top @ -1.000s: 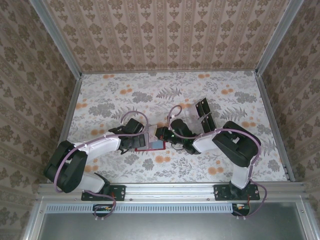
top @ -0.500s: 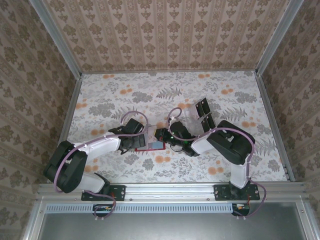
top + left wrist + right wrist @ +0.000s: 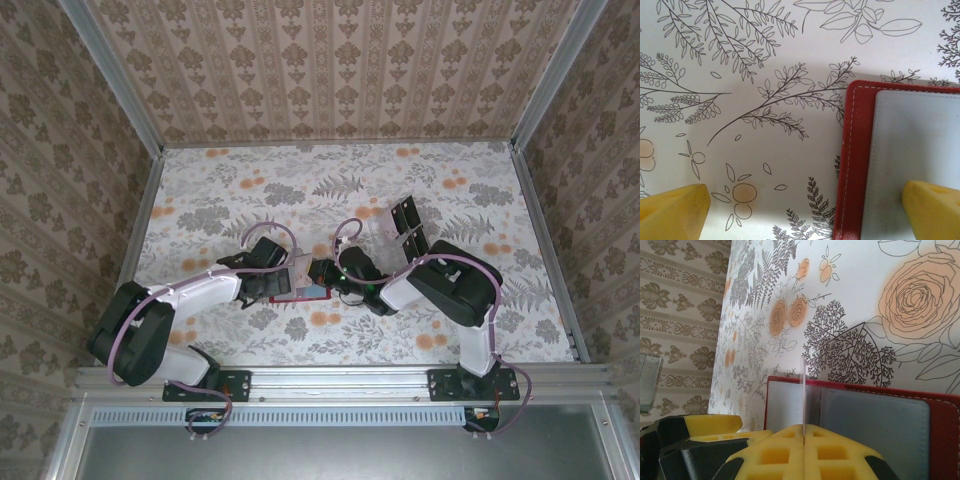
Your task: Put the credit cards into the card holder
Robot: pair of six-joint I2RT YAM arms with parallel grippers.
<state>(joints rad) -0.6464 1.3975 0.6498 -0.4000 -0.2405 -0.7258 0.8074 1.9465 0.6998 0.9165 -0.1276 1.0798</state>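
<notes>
**one card gripped edge-on over the opened card holder**

at the left, the left gripper (image 3: 804,200) is seen with its yellow fingertips (image 3: 675,212) spread wide, and nothing is held between them. one fingertip is placed over the bare flowered table (image 3: 230,190), the other over the grey inner panel of the card holder (image 3: 852,165). whether that panel is touched cannot be told.

the card holder is laid open on the table near its middle, between the two grippers. its red border with pale stitching is shown around the grey lining.

further right, the right gripper (image 3: 803,432) is clamped on a credit card (image 3: 802,390). the card is seen edge-on as a thin pale line rising from between the closed yellow pads. its free edge is pointed at the grey inside of the card holder, near the line where two grey panels meet. whether it is seated in a slot cannot be told.

to the right of both grippers and farther back, a clear plastic tray (image 3: 385,232) is set on the table. dark cards (image 3: 405,212) are seen at it, well apart from the card holder.
</notes>
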